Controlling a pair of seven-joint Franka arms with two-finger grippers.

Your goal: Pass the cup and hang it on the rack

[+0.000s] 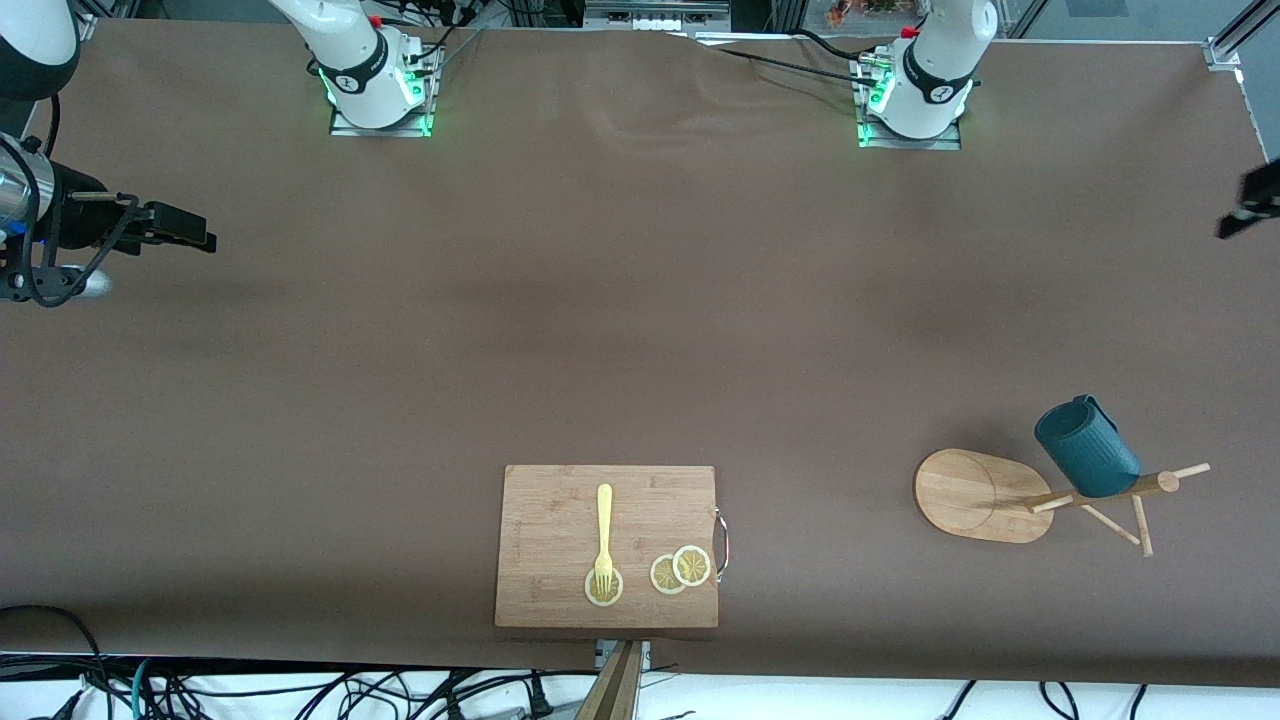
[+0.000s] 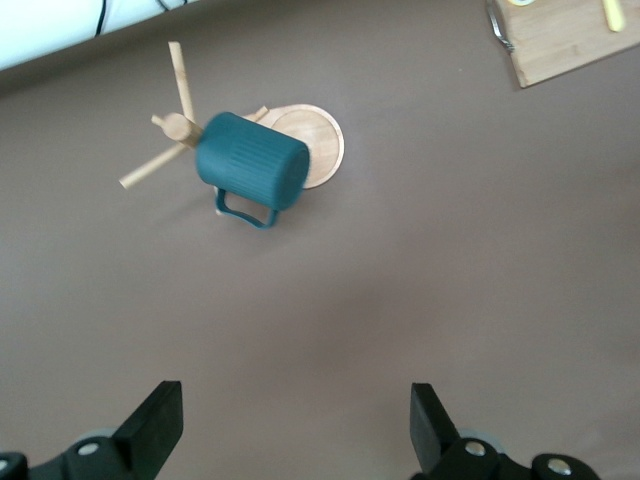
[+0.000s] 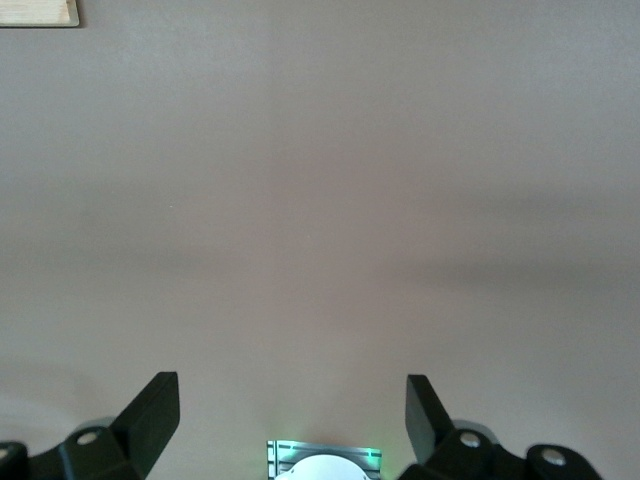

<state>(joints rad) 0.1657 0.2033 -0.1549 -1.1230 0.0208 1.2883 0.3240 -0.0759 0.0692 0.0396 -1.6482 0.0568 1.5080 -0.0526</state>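
Note:
The dark teal ribbed cup (image 1: pixel 1085 447) hangs on a peg of the bamboo rack (image 1: pixel 975 495), which stands toward the left arm's end of the table, near the front camera. The left wrist view shows the cup (image 2: pixel 250 160) on the rack (image 2: pixel 320 145) with its handle (image 2: pixel 245 210) free. My left gripper (image 2: pixel 297 420) is open and empty, up over bare table well away from the rack; it shows at the edge of the front view (image 1: pixel 1245 210). My right gripper (image 1: pixel 200 235) is open and empty over the right arm's end of the table, and it also shows in the right wrist view (image 3: pixel 290 415).
A rectangular wooden cutting board (image 1: pixel 560 520) lies mid-table near the front camera, with a yellow fork (image 1: pixel 604 530) and lemon slices (image 1: pixel 680 570) on it. Its corner shows in the left wrist view (image 2: pixel 560 50). The right arm's base (image 3: pixel 322 460) shows below the right gripper.

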